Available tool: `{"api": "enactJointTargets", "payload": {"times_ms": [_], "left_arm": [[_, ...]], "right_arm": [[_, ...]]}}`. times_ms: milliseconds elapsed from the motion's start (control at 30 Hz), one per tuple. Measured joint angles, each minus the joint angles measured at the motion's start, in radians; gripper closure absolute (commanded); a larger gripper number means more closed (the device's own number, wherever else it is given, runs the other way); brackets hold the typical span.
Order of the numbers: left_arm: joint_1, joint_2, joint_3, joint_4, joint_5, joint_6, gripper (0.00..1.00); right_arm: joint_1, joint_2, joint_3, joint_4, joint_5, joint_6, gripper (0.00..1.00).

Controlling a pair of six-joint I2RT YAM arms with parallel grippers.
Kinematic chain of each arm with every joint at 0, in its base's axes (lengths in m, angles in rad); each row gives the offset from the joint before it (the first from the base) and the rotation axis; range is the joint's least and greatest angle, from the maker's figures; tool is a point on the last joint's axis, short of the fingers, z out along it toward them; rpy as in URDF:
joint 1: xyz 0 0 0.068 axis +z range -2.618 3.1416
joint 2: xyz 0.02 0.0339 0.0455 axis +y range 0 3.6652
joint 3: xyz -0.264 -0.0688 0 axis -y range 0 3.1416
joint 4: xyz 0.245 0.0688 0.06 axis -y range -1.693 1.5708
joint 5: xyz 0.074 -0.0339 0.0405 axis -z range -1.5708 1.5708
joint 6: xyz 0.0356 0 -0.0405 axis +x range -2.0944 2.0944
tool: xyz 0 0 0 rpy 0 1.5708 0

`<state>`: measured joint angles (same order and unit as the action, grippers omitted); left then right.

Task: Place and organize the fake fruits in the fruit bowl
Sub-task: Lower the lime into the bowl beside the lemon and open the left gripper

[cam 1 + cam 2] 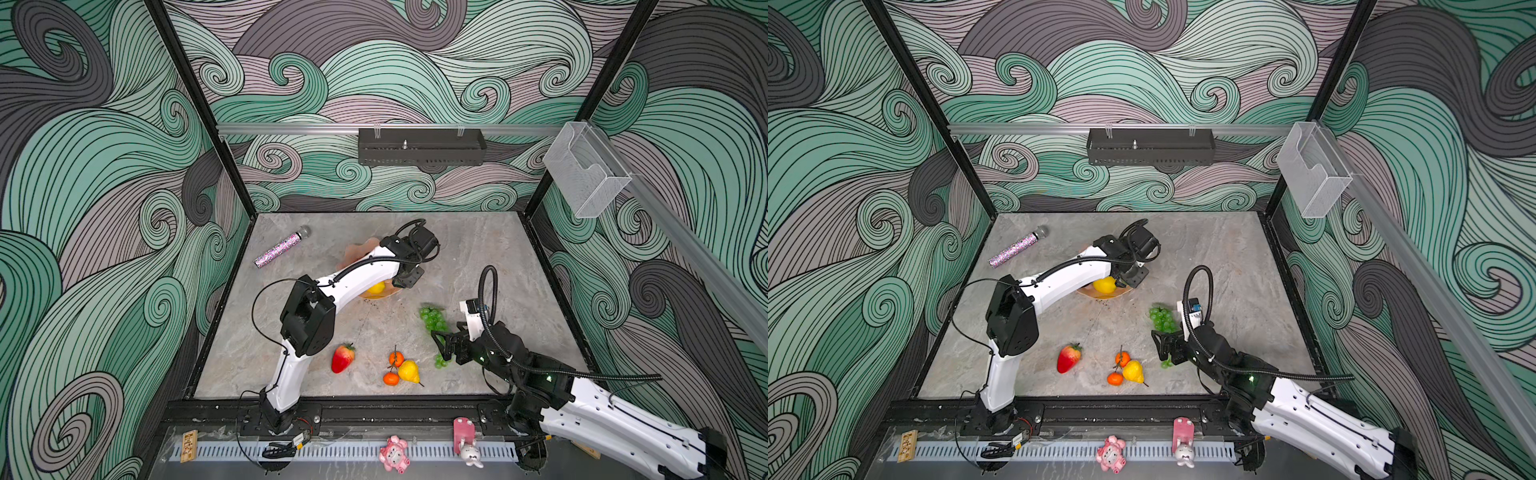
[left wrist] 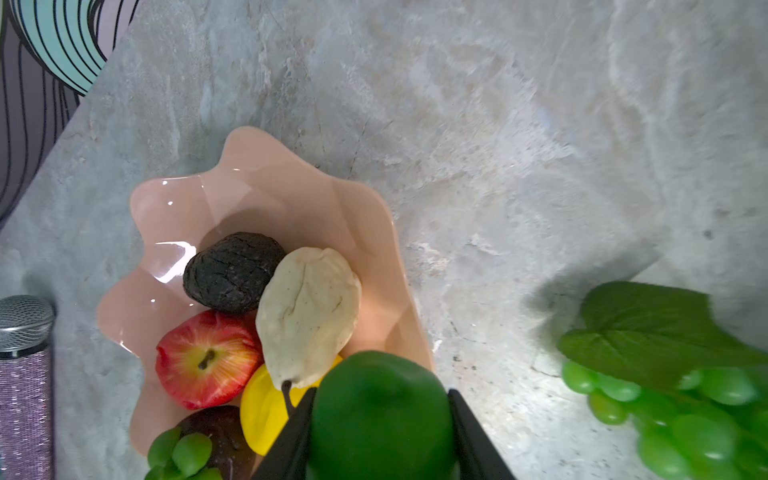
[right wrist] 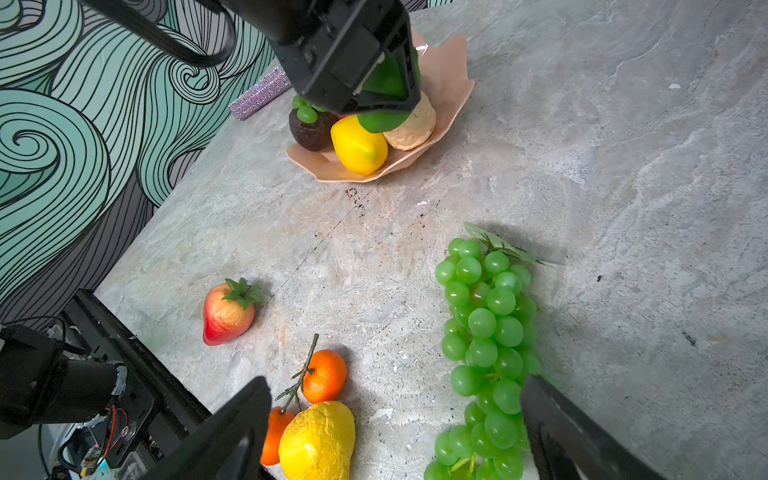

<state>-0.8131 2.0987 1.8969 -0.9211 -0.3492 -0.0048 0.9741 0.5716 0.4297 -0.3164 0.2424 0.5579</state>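
Marbled desk [image 1: 478,257]: left jaws hold lime [image 2: 380,415] over mid-frame bowl [image 1: 358,249], release likely next; right jaws gape near grapes [image 3: 484,328].

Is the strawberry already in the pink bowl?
No, the strawberry lies on the table, well apart from the fruit bowl.

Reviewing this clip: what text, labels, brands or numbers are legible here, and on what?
No text can be read.
The wooden tag at the front edge carries dark marks, too small to read in both top views.
The fruit bowl and the glittery microphone show no lettering.
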Motion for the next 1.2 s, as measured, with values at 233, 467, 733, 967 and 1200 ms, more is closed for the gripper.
{"api": "enactJointTargets", "payload": {"times_ms": [233, 467, 733, 967, 1200], "left_arm": [[0.0, 0.068, 0.043, -0.045, -0.066, 0.066, 0.71], [0.0, 0.108, 0.089, -0.06, -0.066, 0.077, 0.66], [0.0, 0.139, 0.09, -0.078, -0.063, 0.076, 0.6], [0.0, 0.139, 0.09, -0.081, -0.063, 0.081, 0.49], [0.0, 0.135, 0.084, -0.08, -0.062, 0.084, 0.45]], "right_arm": [[-0.011, 0.0, -0.009, 0.002, -0.01, 0.0, 0.06], [-0.022, 0.019, -0.016, 0.003, -0.016, -0.001, 0.05], [-0.032, 0.038, -0.023, 0.014, -0.023, -0.001, 0.05], [-0.037, 0.04, -0.032, 0.021, -0.034, -0.001, 0.05], [-0.038, 0.045, -0.032, 0.021, -0.036, -0.001, 0.05]]}}
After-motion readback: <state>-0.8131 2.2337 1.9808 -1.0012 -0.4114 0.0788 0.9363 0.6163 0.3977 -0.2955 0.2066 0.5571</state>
